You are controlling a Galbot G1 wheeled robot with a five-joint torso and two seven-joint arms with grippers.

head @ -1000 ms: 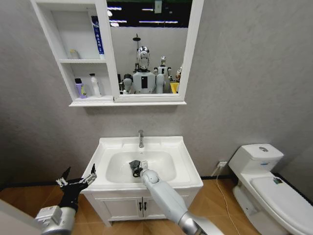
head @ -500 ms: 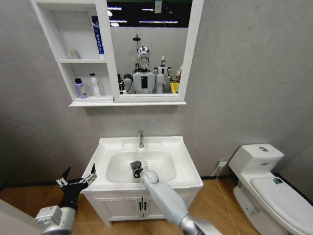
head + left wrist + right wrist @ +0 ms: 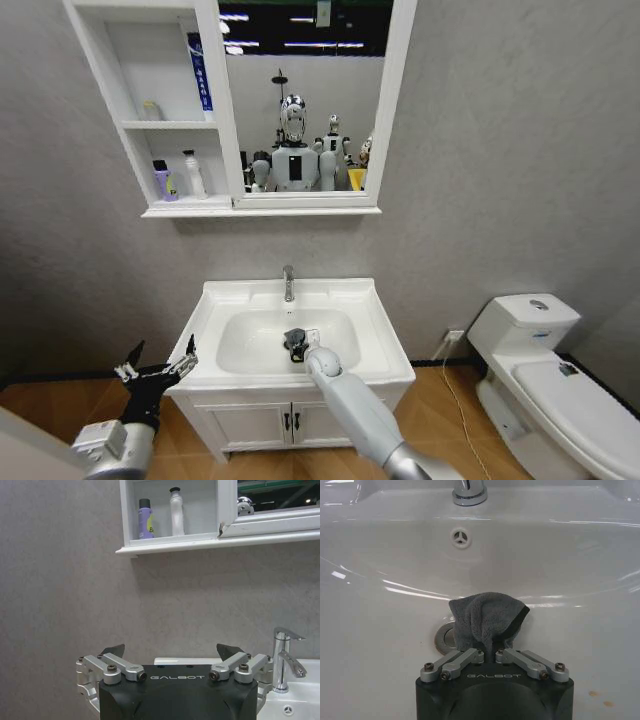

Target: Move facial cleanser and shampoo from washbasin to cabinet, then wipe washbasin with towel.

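Wiping is under way: the towel (image 3: 487, 617) is clenched in the right tool (image 3: 490, 653) and pressed into the washbasin (image 3: 375, 310) bowl beside the drain (image 3: 442, 636). Two bottles (image 3: 161, 517) are already seen on the cabinet (image 3: 140, 125) bottom shelf, so only wiping is judged left. The left tool (image 3: 158, 372) is parked released, left of the basin.

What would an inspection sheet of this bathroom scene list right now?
Surface: white ceramic washbasin, no bottles on it.
Job's things: dark grey cloth towel in the bowl by the metal drain; two small bottles on the white wall cabinet.
Clutter: blue tube and small jar in the cabinet, small dark item on the toilet lid.
Grippers: right gripper shut on towel; left gripper open beside the basin.
Cables: white cord on the floor.
Surroundings: white toilet, chrome tap.
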